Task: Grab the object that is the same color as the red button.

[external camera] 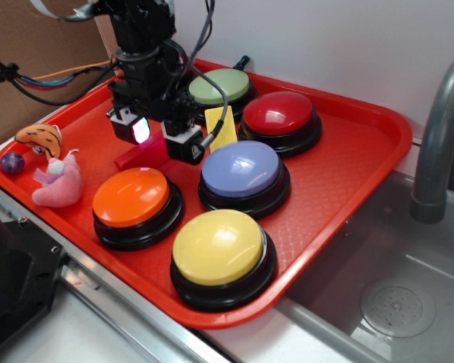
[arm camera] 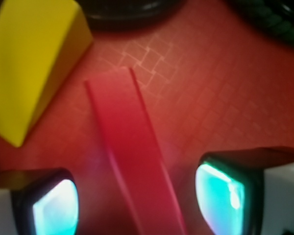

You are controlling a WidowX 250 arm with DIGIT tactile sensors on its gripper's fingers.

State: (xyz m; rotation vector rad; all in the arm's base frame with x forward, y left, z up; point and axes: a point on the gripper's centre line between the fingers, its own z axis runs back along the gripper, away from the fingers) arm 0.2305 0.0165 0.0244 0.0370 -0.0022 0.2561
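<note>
Pincer (arm camera: pixel 137 196) is held released astride the red block (arm camera: pixel 132 161), lying on the tray (external camera: pixel 348 174) beside the yellow block (arm camera: pixel 29 63).

No legible text, labels, brands or nos. anywhere, either view.

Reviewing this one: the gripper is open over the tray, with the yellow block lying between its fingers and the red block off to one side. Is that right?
Not quite. The wrist view shows the red block between the fingers of the open gripper; the yellow block is the one off to the side. Both lie on the tray.
</note>
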